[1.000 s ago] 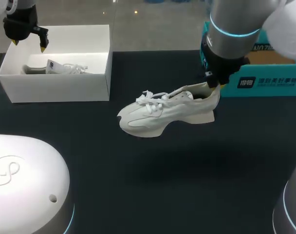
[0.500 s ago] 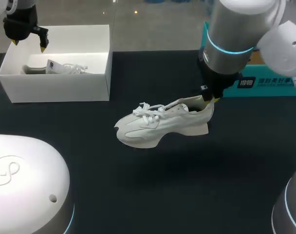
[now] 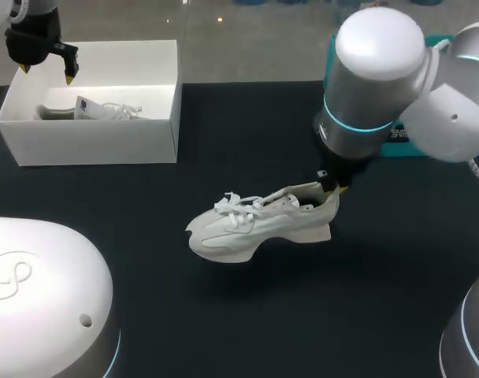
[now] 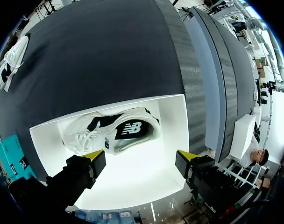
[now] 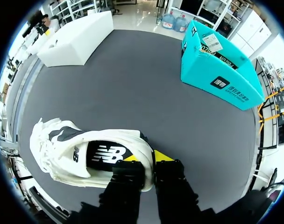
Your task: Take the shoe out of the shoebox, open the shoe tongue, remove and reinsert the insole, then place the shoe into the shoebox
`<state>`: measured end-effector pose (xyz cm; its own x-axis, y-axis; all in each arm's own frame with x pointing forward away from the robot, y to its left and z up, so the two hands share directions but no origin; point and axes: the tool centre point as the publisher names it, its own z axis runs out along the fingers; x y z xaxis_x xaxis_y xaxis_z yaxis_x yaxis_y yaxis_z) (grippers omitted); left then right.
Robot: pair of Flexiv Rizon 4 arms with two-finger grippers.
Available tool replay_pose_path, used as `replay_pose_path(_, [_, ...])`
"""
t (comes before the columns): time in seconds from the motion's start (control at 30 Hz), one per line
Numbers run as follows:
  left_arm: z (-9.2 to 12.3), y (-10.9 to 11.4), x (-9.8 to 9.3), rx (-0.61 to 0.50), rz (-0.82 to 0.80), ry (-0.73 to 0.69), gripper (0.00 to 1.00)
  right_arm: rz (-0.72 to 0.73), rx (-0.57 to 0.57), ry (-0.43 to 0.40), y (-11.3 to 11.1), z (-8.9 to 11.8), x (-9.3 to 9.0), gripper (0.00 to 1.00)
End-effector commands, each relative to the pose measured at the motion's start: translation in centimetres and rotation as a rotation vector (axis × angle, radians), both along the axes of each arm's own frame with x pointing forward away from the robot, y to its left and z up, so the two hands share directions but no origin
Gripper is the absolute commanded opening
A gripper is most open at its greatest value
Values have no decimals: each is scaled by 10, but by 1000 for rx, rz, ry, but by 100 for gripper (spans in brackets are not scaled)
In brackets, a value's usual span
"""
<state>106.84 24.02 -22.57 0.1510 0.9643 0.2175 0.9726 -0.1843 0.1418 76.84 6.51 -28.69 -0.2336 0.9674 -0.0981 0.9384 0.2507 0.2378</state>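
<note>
a dark surface (image 3: 247, 331) carries an open white shoebox (image 3: 98, 146), and a second shoe (image 4: 111, 135) lies inside it. the left hand (image 4: 139, 161) hangs over the shoebox, fingers spread wide and holding nothing. the shoe (image 3: 255, 224) is out of the shoebox and well apart from it, toe pointing back toward the shoebox. the right hand (image 5: 148, 157) is pinched narrow on the heel collar, one fingertip inside the shoe and one outside. i cannot tell whether the sole touches the surface. the step looks like setting the shoe down before opening the tongue. it should go well if the hand lowers straight, keeps the sole level, and lets go only once the shoe stands by itself. a thin collar grip can twist, so slow is safer.
</note>
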Motion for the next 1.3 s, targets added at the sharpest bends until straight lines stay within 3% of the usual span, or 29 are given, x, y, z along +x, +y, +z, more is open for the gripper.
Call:
replay_pose_path(0.03, [0, 0, -1, 1, -1, -2, 100, -3, -4, 1, 9, -24, 3, 0])
replay_pose_path(0.57, [0, 0, -1, 1, -1, -2, 100, -22, -63, 31, 15, -73, -4, 0])
replay_pose_path(1.0, [0, 0, -1, 1, -1, -2, 100, -53, -97, 55, 15, -80, -11, 0])
replay_pose_path(1.03, [0, 0, -1, 1, -1, -2, 100, -65, -100, 57, 14, -78, -12, 32])
replay_pose_path(1.07, [0, 0, -1, 1, -1, -2, 100, -85, -104, 57, 13, -76, -13, 53])
replay_pose_path(1.1, [0, 0, -1, 1, -1, -2, 100, -79, -100, 50, 12, -73, -13, 100])
replay_pose_path(1.2, [0, 0, -1, 1, -1, -2, 100, -77, -84, 34, 11, -60, -14, 100])
replay_pose_path(1.3, [0, 0, -1, 1, -1, -2, 100, -37, 2, 26, 11, -42, -14, 100])
